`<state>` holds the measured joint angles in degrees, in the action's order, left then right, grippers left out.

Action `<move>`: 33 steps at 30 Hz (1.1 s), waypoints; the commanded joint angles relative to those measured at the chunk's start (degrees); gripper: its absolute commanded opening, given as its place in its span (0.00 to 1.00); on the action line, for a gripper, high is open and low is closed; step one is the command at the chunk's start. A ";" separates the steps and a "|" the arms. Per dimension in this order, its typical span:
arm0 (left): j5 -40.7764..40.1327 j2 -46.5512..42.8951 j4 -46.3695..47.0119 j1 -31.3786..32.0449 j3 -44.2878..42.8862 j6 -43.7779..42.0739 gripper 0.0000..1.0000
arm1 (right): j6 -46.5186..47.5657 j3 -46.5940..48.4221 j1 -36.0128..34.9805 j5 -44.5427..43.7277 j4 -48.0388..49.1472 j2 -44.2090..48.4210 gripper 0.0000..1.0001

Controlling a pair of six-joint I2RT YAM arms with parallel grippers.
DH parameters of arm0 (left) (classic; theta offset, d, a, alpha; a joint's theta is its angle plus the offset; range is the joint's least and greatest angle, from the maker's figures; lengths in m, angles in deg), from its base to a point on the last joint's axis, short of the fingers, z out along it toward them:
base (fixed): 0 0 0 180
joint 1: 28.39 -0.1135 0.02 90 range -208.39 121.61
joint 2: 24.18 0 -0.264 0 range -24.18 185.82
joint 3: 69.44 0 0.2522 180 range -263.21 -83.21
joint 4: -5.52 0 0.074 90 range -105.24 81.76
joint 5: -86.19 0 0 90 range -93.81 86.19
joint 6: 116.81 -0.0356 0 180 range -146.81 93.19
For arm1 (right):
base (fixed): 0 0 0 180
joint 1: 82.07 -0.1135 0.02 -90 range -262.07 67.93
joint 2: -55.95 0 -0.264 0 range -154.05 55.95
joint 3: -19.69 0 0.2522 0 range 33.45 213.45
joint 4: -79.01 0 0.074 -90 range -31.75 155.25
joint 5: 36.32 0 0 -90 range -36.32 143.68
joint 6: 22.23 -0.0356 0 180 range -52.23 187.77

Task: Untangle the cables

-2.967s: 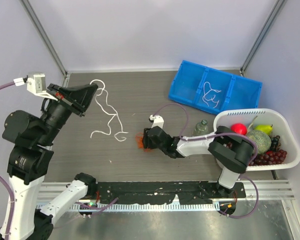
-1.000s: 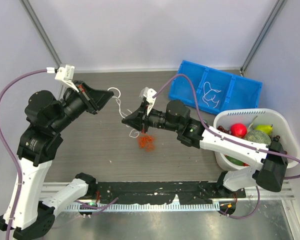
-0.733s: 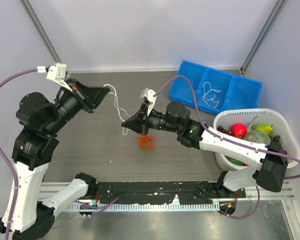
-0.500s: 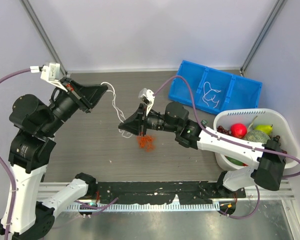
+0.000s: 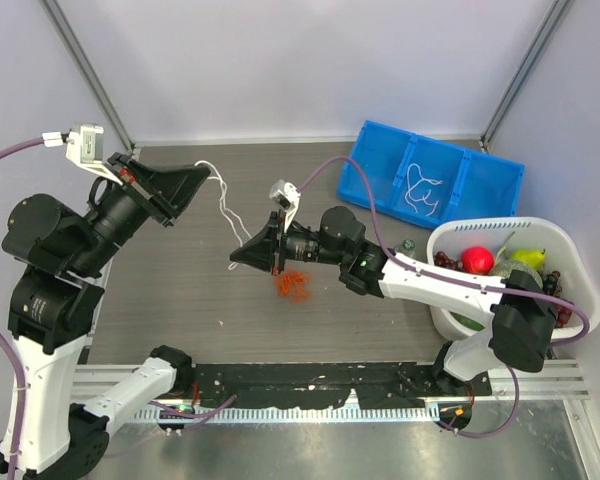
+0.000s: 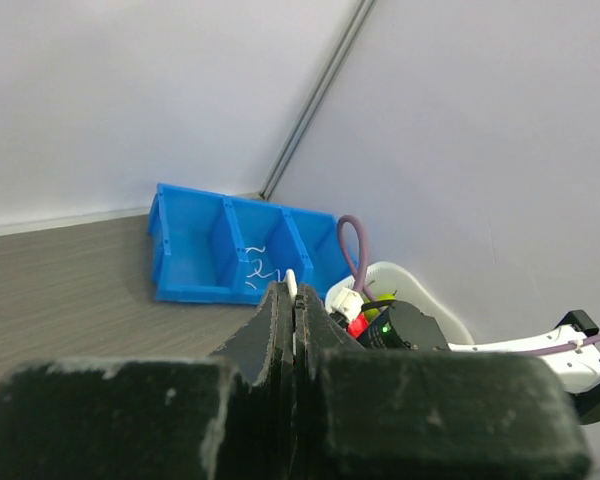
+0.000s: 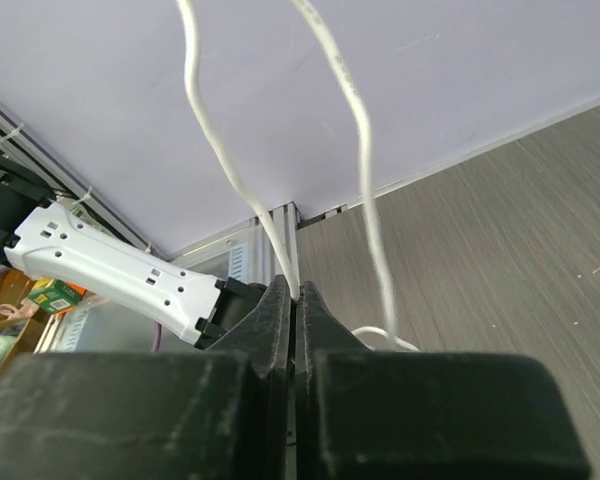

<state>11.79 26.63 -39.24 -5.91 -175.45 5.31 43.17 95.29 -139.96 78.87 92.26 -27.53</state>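
Your left gripper (image 5: 206,178) is clenched on the white cable (image 5: 227,210) at ten o'clock on the table (image 5: 180,290). Your right gripper (image 5: 236,263), at its five o'clock, pinches the same strand, strung between them. The red-orange cable (image 5: 293,286) lies bunched at the right gripper's four o'clock. A second white cable (image 5: 421,189) sits in the blue bin's (image 5: 375,165) middle compartment, at two o'clock.

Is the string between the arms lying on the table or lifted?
Lifted: the white cable runs through the air between left pincer and right pincer, both shut on it.
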 commanded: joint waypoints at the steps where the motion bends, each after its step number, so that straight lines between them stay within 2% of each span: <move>1: -1.61 -0.44 3.58 -0.16 -1.62 -1.70 0.00 | -4.13 -3.99 -0.03 0.39 6.82 1.04 0.01; 8: -4.17 -0.80 3.58 -0.07 -1.18 -4.17 0.00 | -11.43 -11.74 -0.03 -1.63 10.00 1.48 0.01; 15: -1.09 -0.01 2.27 -0.16 -0.74 -2.85 0.00 | -8.10 -10.70 -0.12 -5.14 2.10 2.01 0.02; 16: -1.18 0.08 1.83 -0.07 -0.92 -2.85 0.00 | -6.88 -10.43 -0.12 -5.67 1.22 2.36 0.05; 17: -1.09 0.26 1.48 -0.15 -1.18 -2.94 0.00 | -6.08 -10.17 0.05 -7.07 -0.79 2.45 0.15; 20: -0.04 0.61 0.68 -0.16 -1.79 -3.03 0.00 | -2.66 -9.90 -0.12 -10.50 -5.28 4.29 0.29; 26: 1.54 0.70 0.24 -0.07 -1.88 -2.94 0.00 | 1.66 -11.66 -0.03 -15.17 -11.36 9.12 0.51; 30: 3.38 1.40 -0.28 -0.16 -1.97 -2.94 0.00 | 5.17 -10.96 -0.03 -18.50 -17.14 13.78 0.61; 33: 4.70 1.66 -0.55 -0.16 -1.80 -2.94 0.00 | 9.03 -7.89 -0.03 -20.53 -22.77 17.03 0.64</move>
<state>13.40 27.83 -41.82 -5.91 -175.87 2.68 45.80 83.34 -139.96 62.98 75.95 -15.53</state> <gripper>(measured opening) 0.016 0.629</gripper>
